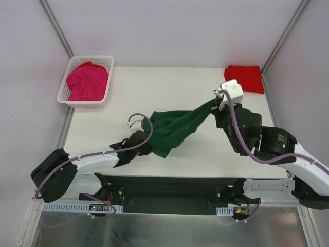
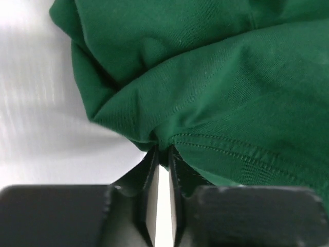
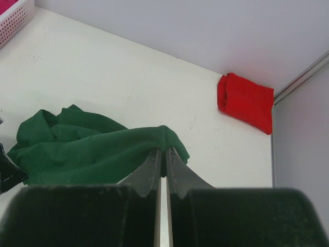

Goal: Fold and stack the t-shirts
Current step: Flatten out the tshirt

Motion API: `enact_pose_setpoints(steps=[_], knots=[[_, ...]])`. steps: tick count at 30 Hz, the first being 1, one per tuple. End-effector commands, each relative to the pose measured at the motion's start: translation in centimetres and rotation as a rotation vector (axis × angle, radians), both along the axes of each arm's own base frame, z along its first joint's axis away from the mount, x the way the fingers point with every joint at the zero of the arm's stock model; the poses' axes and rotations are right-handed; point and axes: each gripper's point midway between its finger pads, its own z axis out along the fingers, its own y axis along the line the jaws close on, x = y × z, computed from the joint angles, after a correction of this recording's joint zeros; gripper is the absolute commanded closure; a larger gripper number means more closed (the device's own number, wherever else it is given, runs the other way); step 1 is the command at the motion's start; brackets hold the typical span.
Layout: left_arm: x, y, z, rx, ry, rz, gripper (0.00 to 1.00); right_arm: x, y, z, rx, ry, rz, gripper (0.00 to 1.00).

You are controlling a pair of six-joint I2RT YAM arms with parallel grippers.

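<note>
Looking down from the top camera: green t-shirt (image 1: 175, 128) lies bunched mid-table (image 1: 154, 87), one end drawn out in a taut strip toward the far right. Left gripper (image 1: 146, 141) sits at the cloth's near-left edge; right gripper (image 1: 218, 103) at the tip of the strip. Red t-shirt (image 1: 245, 78) is folded in the far right corner. Pink t-shirt (image 1: 88, 82) is heaped in the white basket (image 1: 64, 98), far left.

Left wrist: left gripper (image 2: 163, 154) jaws almost together, pinching a fold of green t-shirt (image 2: 216, 77) near a stitched hem.

Right wrist: right gripper (image 3: 164, 154) clamped tight on a peak of green t-shirt (image 3: 77, 149); the rest sags to the table. Red t-shirt (image 3: 245, 102) well apart, by the wall.
</note>
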Motion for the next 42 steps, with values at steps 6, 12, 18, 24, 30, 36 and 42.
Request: enact_pose_setpoints(steps=[6,12,18,24,30,36,42], knots=[[1.9,-1.2,1.7,0.008,-0.069,-0.027,1.00,-0.2,-1.6,0.3,0.044,-0.007,-0.044,0.98],[2.5,0.2,8.9,0.056,-0.218,-0.068,1.00,-0.4,-2.0,-0.5,0.044,0.006,-0.049,0.99],[2.7,3.3,21.7,0.088,-0.456,-0.074,1.00,-0.7,-2.3,-1.2,0.072,0.010,-0.040,0.99],[1.5,6.9,32.4,0.094,-0.648,-0.037,1.00,-1.2,-3.5,0.3,0.131,-0.021,-0.021,0.99],[-0.2,10.1,39.7,0.102,-0.780,-0.009,1.00,-2.0,-6.3,5.7,0.195,-0.112,0.008,0.99],[-1.9,12.0,44.3,0.093,-0.855,-0.011,1.00,-3.1,-9.6,11.4,0.286,-0.235,0.044,0.99],[-3.6,13.9,48.3,0.084,-0.929,-0.010,1.00,-3.9,-10.8,14.2,0.298,-0.286,0.089,0.99]])
